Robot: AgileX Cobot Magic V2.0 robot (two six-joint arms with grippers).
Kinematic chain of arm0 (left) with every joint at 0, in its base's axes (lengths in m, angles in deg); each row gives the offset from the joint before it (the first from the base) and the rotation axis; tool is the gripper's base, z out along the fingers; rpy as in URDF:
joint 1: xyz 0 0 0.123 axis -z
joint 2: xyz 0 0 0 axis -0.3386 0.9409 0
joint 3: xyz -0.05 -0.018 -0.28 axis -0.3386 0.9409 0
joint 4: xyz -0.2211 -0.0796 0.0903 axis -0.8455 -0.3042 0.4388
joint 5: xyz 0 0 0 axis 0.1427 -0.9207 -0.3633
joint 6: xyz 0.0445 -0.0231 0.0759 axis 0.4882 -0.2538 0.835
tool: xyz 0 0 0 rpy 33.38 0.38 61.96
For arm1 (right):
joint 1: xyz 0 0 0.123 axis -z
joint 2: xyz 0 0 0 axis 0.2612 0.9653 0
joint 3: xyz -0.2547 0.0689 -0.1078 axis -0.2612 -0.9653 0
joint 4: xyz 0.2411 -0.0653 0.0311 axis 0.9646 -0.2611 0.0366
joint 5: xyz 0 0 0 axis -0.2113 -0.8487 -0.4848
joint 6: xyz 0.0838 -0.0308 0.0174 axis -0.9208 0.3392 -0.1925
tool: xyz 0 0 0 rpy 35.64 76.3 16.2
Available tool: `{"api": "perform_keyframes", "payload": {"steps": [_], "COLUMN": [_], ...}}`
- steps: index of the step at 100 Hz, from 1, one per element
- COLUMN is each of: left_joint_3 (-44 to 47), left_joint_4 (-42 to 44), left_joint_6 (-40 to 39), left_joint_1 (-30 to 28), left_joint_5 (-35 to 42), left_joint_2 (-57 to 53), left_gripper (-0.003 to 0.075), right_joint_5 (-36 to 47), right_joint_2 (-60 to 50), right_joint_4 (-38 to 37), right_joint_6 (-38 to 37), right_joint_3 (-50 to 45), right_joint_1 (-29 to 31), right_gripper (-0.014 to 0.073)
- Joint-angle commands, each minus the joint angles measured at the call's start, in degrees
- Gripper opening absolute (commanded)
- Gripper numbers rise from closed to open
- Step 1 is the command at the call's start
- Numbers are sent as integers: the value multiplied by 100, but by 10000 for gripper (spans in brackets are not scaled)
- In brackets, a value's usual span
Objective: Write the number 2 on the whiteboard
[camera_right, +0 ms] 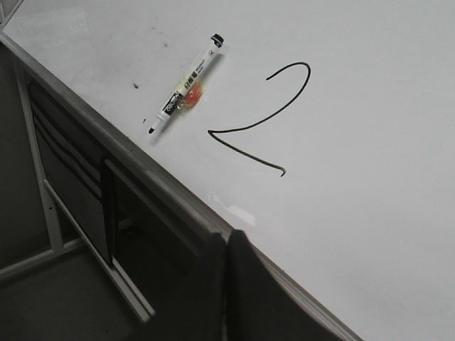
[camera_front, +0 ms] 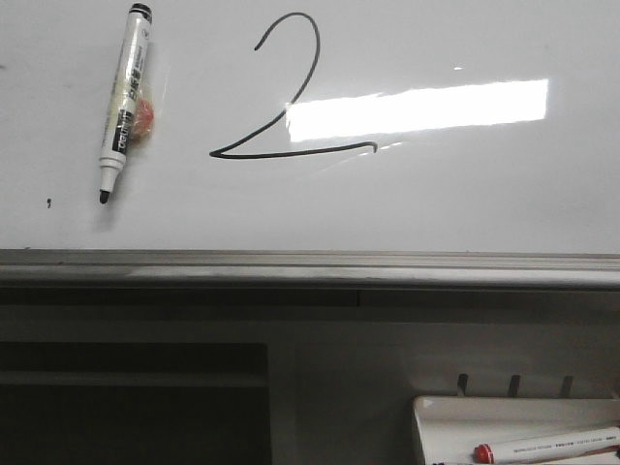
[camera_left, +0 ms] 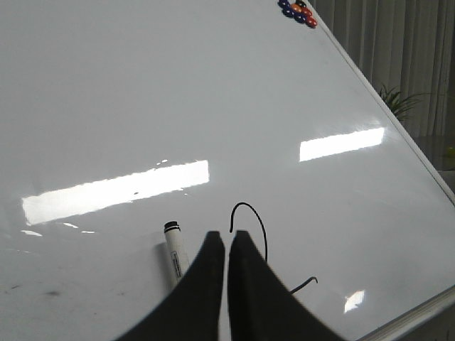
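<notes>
Lying on the large glossy white whiteboard [camera_front: 465, 203], the black-and-white uncapped marker pen [camera_front: 124, 102] sits at nine o'clock from the thin black hand-drawn number 2 [camera_front: 291, 97], apart from it. The left pincer [camera_left: 227, 238] and the right pincer [camera_right: 226, 241] are both pressed together, holding nothing.

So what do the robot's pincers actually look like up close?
Both look alike: the left pincer and the right pincer each have two matte black fingers, broad at the base and curving to narrow tips. No cables, markings or arm casing show in these views.

Front view close, facing whiteboard [camera_front: 436, 208]; both wrist views oblique, share it.
</notes>
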Motion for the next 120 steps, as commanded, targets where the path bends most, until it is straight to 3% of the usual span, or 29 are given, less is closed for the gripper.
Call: {"api": "perform_keyframes", "payload": {"steps": [1,73,83,95,120], "left_joint_3": [-77,94,94,94,94], "left_joint_4": [-90,-397,-1042,-2459,-6711], "left_joint_6": [-1,134,1284,3019,7841], "left_joint_1": [-22,-22,-22,-22,-211], "left_joint_5": [132,-119,-159,-159,-166], "left_joint_2": [2,14,14,14,-64], "left_gripper": [-20,-20,-20,-20,-20], "right_joint_5": [458,458,458,458,458], "right_joint_2": [40,40,40,40,40], "right_joint_4": [-31,-31,-31,-31,-31], "right_joint_6": [19,19,19,19,19], "right_joint_3": [84,84,84,84,84], "right_joint_1": [39,39,39,39,39], "right_gripper": [-71,-71,-71,-71,-71]}}
